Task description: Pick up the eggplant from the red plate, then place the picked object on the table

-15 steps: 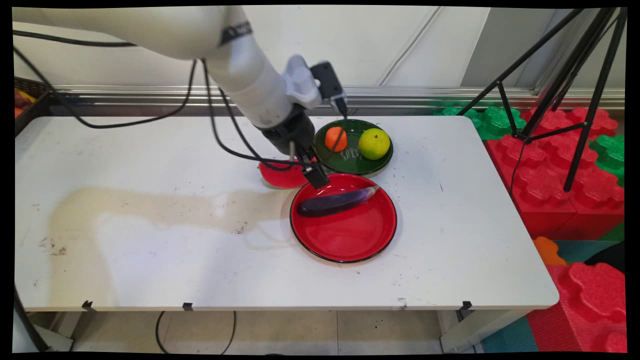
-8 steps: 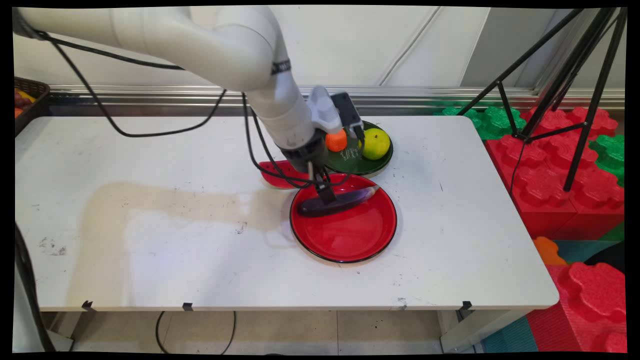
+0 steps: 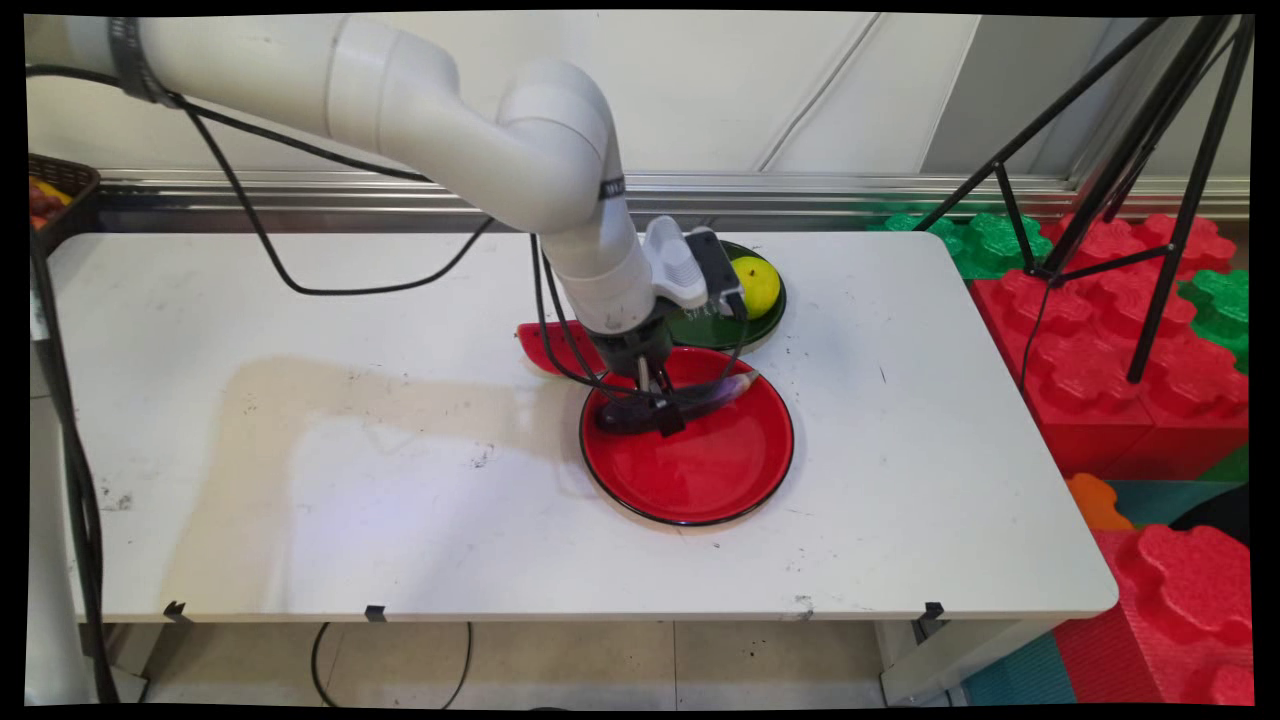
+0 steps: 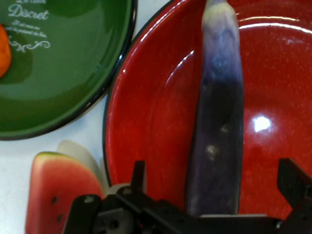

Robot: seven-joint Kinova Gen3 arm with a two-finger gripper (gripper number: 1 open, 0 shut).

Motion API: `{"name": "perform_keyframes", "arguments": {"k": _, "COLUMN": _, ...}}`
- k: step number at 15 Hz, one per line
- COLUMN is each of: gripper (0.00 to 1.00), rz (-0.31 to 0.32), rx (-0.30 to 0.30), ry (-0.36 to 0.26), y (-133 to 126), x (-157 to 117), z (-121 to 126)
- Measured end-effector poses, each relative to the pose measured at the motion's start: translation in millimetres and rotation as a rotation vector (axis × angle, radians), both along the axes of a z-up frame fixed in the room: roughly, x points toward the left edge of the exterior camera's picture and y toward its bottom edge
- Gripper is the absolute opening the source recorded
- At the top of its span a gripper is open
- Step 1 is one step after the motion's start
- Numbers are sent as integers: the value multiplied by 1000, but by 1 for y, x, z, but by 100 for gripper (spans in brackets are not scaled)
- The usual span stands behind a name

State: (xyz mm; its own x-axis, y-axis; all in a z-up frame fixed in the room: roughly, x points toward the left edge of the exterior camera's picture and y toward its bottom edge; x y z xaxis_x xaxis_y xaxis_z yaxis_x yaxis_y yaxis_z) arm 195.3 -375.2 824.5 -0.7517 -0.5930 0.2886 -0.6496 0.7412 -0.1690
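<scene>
White counter (image 3: 300,300), matte, rounded corners, scuffed with dark specks, with the arm's large pale tan shadow across its left half. Behind it a plain white wall with a metal rail along the base; right of the counter, a stack of red and green foam blocks (image 3: 1130,330) with knobbly puzzle edges, and black tripod legs (image 3: 1150,150) standing over them. A dark basket (image 3: 55,190) sits at the counter's far left corner. Landmark: the glossy red plate (image 3: 700,470), round, shallow, black rim, right of counter centre. The eggplant (image 3: 700,395) lies across the far part of the red plate, long, smooth, dark purple fading to a pale tip that points right and reaches the rim. The claw (image 3: 660,415) is down on the red plate at the eggplant's thick left end; in the hand view its fingers (image 4: 292,183) stand wide, one either side of the eggplant (image 4: 217,146), not closed on it. Just behind the red plate, a glossy green plate (image 3: 745,325) with white script lettering, carrying a yellow-green round fruit (image 3: 758,283); the hand view also shows an orange fruit (image 4: 4,51) at its edge. Left-behind the red plate, touching-close to its rim, a watermelon slice (image 3: 555,345), red wedge with seeds and green rind.
</scene>
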Motion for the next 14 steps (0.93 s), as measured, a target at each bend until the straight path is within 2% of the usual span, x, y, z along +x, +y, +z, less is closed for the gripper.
{"name": "perform_keyframes", "arguments": {"k": 5, "gripper": 100, "rz": 3, "rx": 14, "ry": 1, "y": -6, "x": -7, "z": -21}}
{"name": "perform_keyframes", "arguments": {"k": 6, "gripper": 0, "rz": 2, "rx": 15, "ry": 2, "y": -7, "x": -8, "z": -24}}
{"name": "perform_keyframes", "arguments": {"k": 10, "gripper": 0, "rz": 3, "rx": 3, "ry": 0, "y": -8, "x": -8, "z": -27}}
{"name": "perform_keyframes", "arguments": {"k": 14, "gripper": 0, "rz": 7, "rx": -29, "ry": 0, "y": -4, "x": -5, "z": -15}}
